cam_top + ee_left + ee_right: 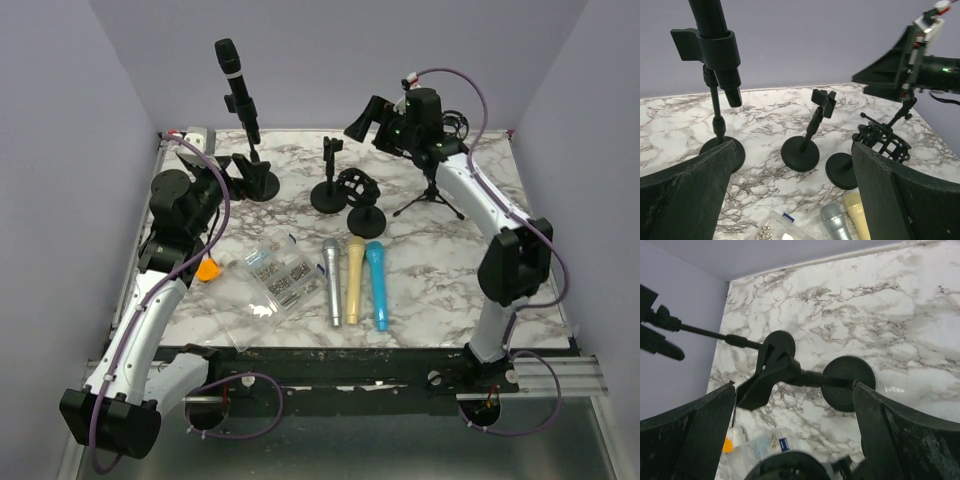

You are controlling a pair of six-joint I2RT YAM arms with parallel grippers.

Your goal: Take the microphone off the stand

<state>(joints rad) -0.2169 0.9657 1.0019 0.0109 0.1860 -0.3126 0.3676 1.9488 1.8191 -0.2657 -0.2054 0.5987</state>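
Two grippers are hanging wide open and empty, the left gripper facing the black handheld microphone, which is sitting clipped, head up, in the black round-based desk stand at the white marble table's back left, the right gripper hovering high. I'm reckoning on gripping the barrel above the clip and sliding along its axis, bracing the base.

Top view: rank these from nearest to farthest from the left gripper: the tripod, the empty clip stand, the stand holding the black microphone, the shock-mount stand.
From the left gripper:
1. Stand holding the black microphone, just to its right.
2. Empty clip stand, mid-table.
3. Shock-mount stand, right of the clip stand.
4. Tripod, far right.
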